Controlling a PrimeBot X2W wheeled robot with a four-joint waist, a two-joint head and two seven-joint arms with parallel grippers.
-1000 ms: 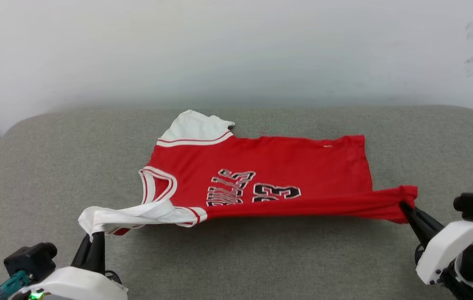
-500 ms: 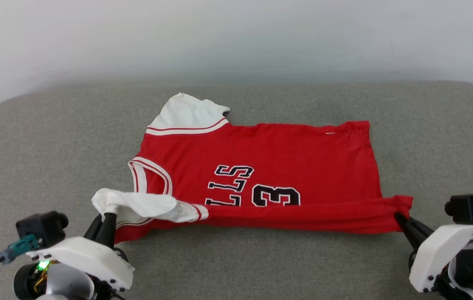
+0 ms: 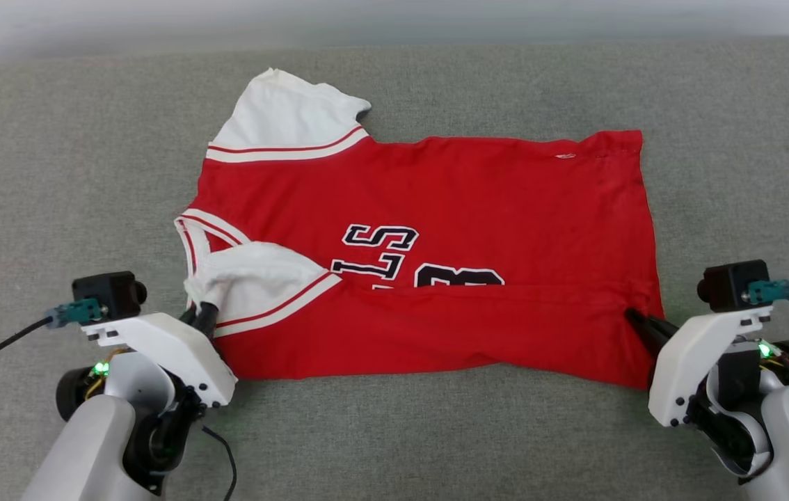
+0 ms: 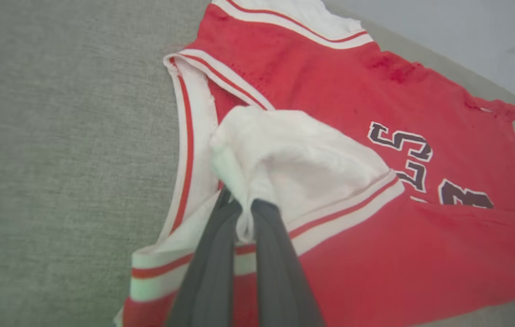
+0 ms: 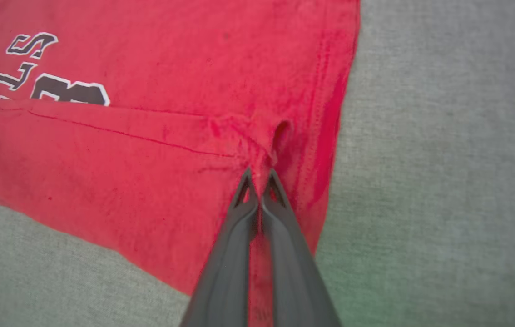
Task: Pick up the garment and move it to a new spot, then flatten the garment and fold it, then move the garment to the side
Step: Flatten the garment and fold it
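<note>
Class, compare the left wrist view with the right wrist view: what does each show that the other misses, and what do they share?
Left wrist view: the left gripper shut on the white shoulder panel of the garment, beside the striped neckline trim. Right wrist view: the right gripper pinching a red fold near the hem. Shared: the red front, black lettering and the grey cushion.

A grey woven fabric surface (image 3: 74,174) fills the foreground, with a pale plain wall (image 4: 466,27) behind.

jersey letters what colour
The letters on the jersey are black, outlined white; clearest in head view.
</note>
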